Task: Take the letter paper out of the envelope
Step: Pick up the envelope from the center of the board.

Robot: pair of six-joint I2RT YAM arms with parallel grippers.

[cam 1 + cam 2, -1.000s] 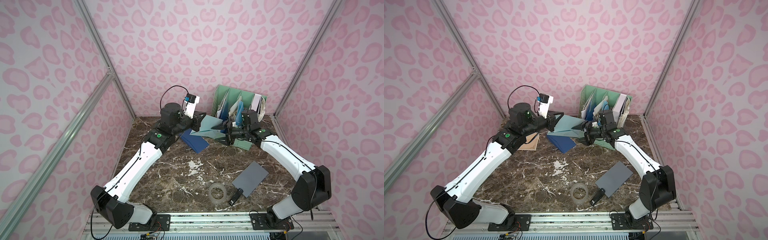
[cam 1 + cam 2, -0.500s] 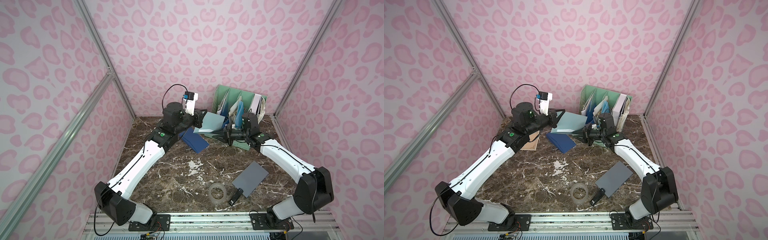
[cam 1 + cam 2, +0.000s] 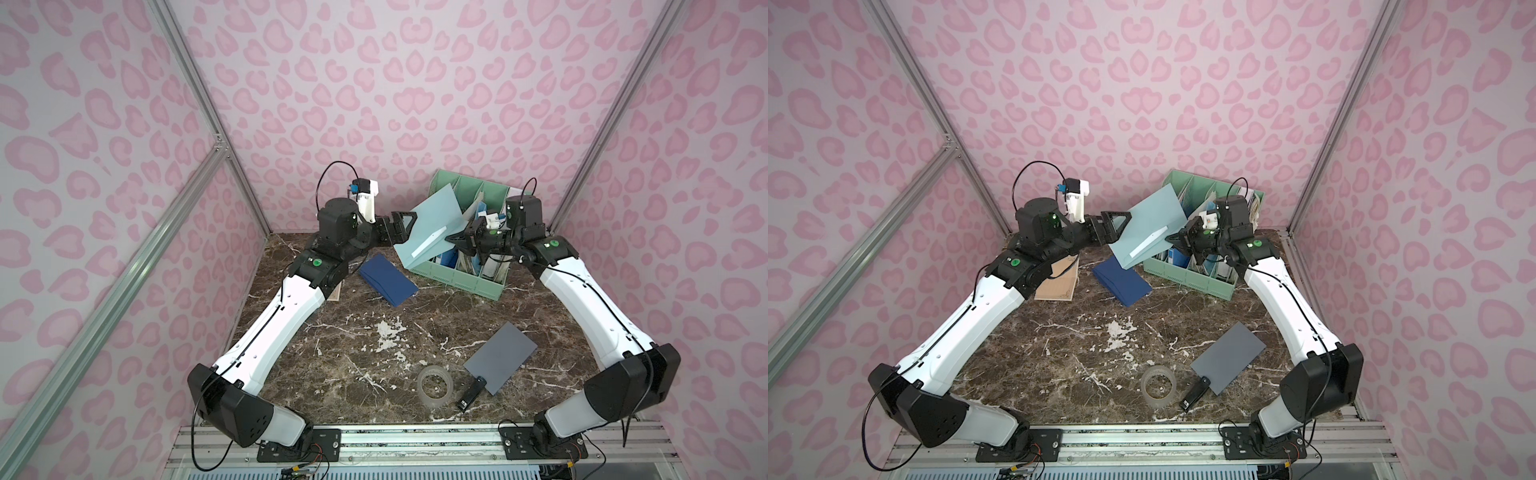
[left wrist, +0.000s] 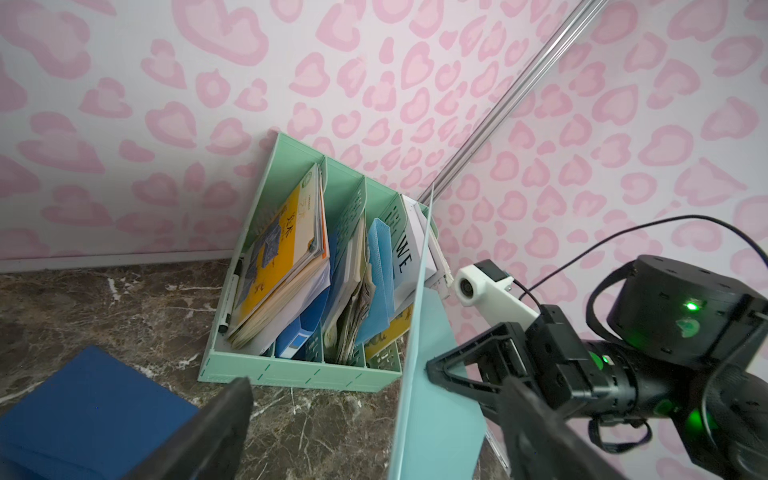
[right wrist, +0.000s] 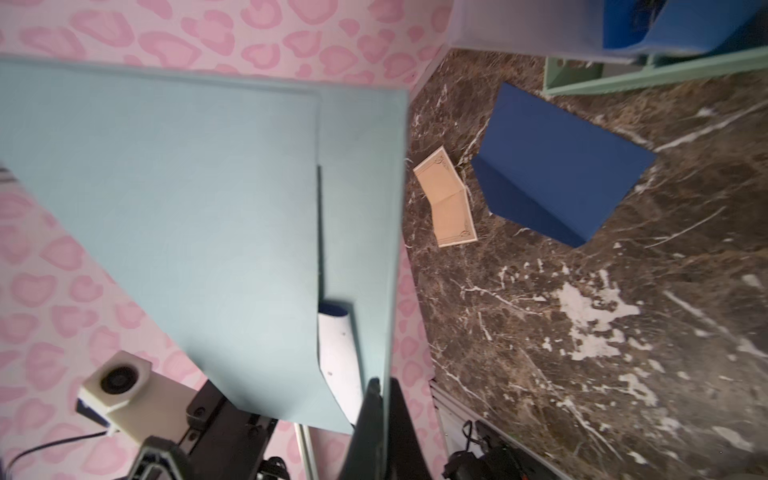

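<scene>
**Item 1, pale blue envelope** (image 3: 432, 220): you have it raised off the marble table (image 3: 353, 353) at 12 o'clock, tilted, between the two arms. A white strip (image 3: 428, 244) lies along its face. You cannot tell whether this is the letter paper.

**Item 2, right gripper** (image 3: 449, 240): its jaws are pinched tight on the envelope's 3 o'clock edge.

**Item 3, left gripper** (image 3: 405, 226): its jaws are spread wide at the envelope's 9 o'clock edge. In the left wrist view the edge stands in the gap, clamped by neither finger.

**Item 4, green file organiser** (image 3: 457, 276): at 1 o'clock against the back wall, behind the envelope, with books and folders in its slots.

**Item 5, dark blue folded sheet** (image 3: 387, 280): flat on the table at 12 o'clock, beneath the raised envelope.

**Item 6, tan card** (image 3: 1059, 282): at 10 o'clock, partly under your left arm.

**Item 7, grey sheet** (image 3: 500, 357): flat at 4 o'clock. A small black object (image 3: 469, 397) touches its near corner.

**Item 8, tape roll** (image 3: 434, 384): at 5 o'clock, just beside the black object.
</scene>
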